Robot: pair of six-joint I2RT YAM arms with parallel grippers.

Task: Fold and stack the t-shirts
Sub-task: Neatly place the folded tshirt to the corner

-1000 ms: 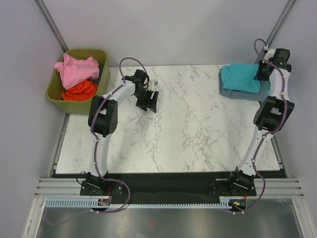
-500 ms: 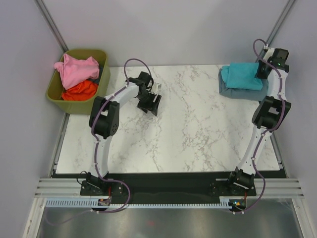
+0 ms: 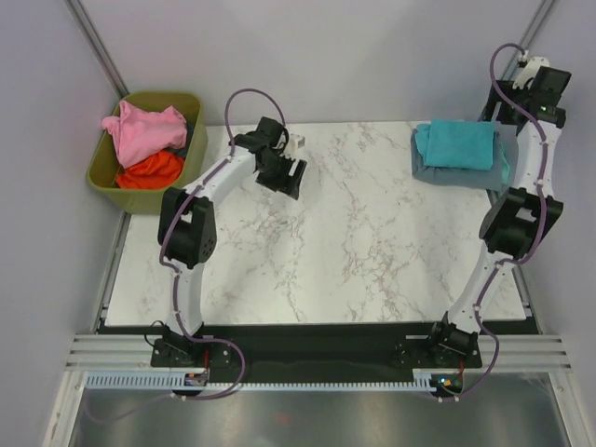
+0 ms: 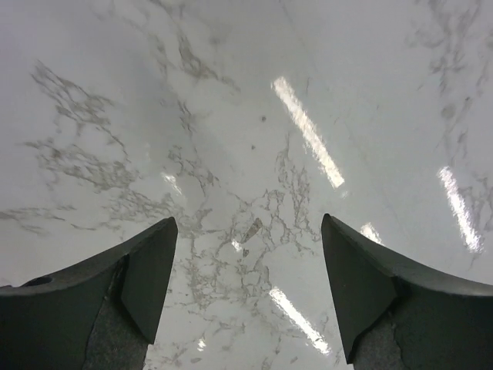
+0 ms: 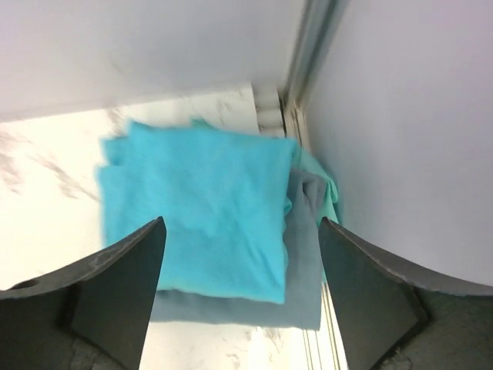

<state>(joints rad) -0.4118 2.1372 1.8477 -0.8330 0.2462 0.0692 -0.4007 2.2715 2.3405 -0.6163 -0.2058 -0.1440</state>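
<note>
Bench [image 4: 231, 116] shows beneath the open, empty left hand [image 4: 247, 223]. Beyond, pink t-shirt [image 3: 144, 130] and orange-red t-shirt [image 3: 149, 172] lie crumpled in the bin [image 3: 100, 179]: limp, light, likely best pinched at a hem. Farthest, teal t-shirt [image 5: 200, 208] sits folded on grey-blue t-shirt [image 5: 304, 262], below the open right hand [image 5: 240, 223].

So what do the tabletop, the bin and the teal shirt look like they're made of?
Tabletop: glossy marble-look slab, grey veins and sharp light reflections; possibly laminate. Bin: olive matte plastic, by its moulded rim. Teal shirt: soft matte knit cloth, likely cotton.
</note>
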